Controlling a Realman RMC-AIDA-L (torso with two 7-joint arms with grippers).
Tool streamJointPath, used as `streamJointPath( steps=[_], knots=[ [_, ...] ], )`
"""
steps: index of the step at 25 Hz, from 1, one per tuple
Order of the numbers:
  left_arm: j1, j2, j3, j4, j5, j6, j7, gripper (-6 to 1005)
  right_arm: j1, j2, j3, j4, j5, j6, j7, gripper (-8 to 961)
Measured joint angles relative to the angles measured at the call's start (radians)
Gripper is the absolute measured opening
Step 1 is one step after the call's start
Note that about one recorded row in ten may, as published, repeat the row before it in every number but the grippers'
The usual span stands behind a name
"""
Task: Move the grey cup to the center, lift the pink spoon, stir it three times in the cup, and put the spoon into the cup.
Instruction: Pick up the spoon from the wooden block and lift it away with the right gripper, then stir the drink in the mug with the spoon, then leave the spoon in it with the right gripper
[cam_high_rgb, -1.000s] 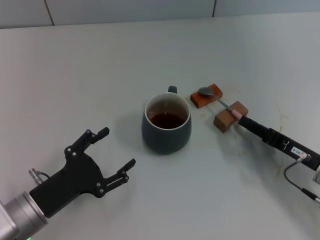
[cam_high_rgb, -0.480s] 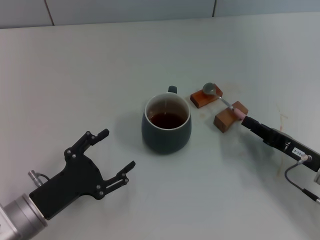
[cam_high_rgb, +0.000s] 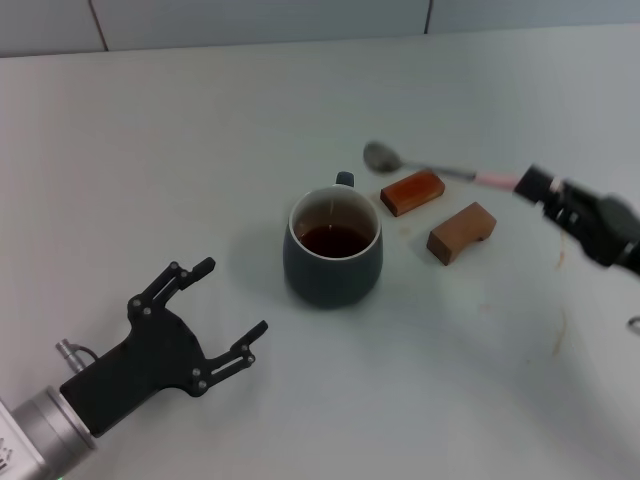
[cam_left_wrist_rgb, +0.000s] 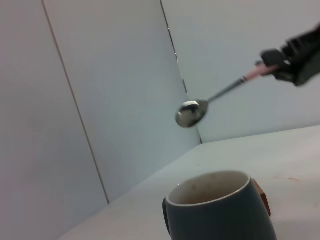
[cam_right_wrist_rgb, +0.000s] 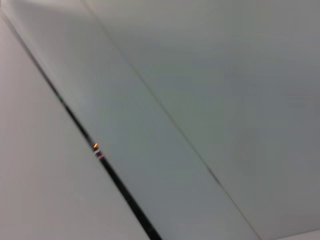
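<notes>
Spoon (cam_high_rgb: 430, 168) light, stiff, slick, pinched at pink handle tip by right gripper (cam_high_rgb: 545, 187) above blocks (cam_high_rgb: 437, 211); left gripper (cam_high_rgb: 210, 318) spread open, idle near cup (cam_high_rgb: 333, 250).

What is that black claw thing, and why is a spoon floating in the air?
The claws are a robot's hands, called grippers. One picture looks down from a camera on the robot's head; the other two come from cameras on its wrists. The left gripper rests open near the table, doing nothing. The right gripper pinches the pink spoon by its handle, so the spoon isn't floating, it is held up above the two wooden blocks. The left wrist camera sees that spoon high over the grey cup. In the head view, the cup holds some dark drink. The right wrist camera shows only plain grey panels.
</notes>
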Motion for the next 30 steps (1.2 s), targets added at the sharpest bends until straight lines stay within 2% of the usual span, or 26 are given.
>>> streamJointPath(
  steps=[2,8,12,14,15,18,19,20,22,26,28,29,30],
  knots=[
    [0.002,-0.001,0.000,-0.014,0.000,-0.005,0.031,863,-0.001,0.001,-0.003,-0.114,-0.016,0.002,0.089,126],
    [0.017,-0.001,0.000,-0.027,-0.001,-0.001,0.043,863,0.004,0.005,-0.054,-0.270,-0.029,0.033,0.211,126],
    [0.022,-0.002,0.000,-0.033,-0.001,-0.007,0.044,863,0.005,0.007,-0.112,-0.420,-0.055,0.069,0.310,126],
    [0.021,-0.002,0.000,-0.034,-0.001,-0.008,0.045,863,-0.001,0.008,-0.139,-0.557,-0.089,0.083,0.411,126],
    [0.021,-0.002,0.000,-0.034,-0.001,-0.008,0.045,863,-0.001,0.008,-0.139,-0.557,-0.089,0.083,0.411,126],
    [0.016,-0.003,-0.002,-0.035,-0.002,-0.016,0.045,863,-0.003,0.006,-0.152,-0.713,-0.127,0.083,0.529,126],
    [0.016,-0.003,-0.002,-0.035,-0.002,-0.016,0.045,863,-0.002,0.004,-0.153,-0.822,-0.160,0.079,0.612,126],
    [0.016,-0.003,-0.007,-0.035,-0.002,-0.016,0.045,863,-0.002,0.004,-0.153,-0.822,-0.160,0.079,0.612,126],
    [0.016,-0.003,-0.010,-0.036,-0.002,-0.017,0.045,863,0.005,0.002,-0.151,-0.947,-0.211,0.075,0.711,126],
    [0.015,-0.003,-0.013,-0.036,-0.002,-0.018,0.046,863,0.052,-0.011,-0.146,-1.188,-0.360,0.048,0.933,126],
    [0.015,-0.003,-0.017,-0.036,-0.002,-0.018,0.046,863,0.103,-0.026,-0.144,-1.279,-0.447,0.006,1.044,126],
    [0.015,-0.003,-0.017,-0.036,-0.002,-0.018,0.046,863,0.164,-0.044,-0.144,-1.333,-0.518,-0.046,1.144,126],
    [0.015,-0.003,-0.017,-0.036,-0.002,-0.018,0.046,863,0.164,-0.044,-0.144,-1.333,-0.518,-0.046,1.144,126]
  ],
)
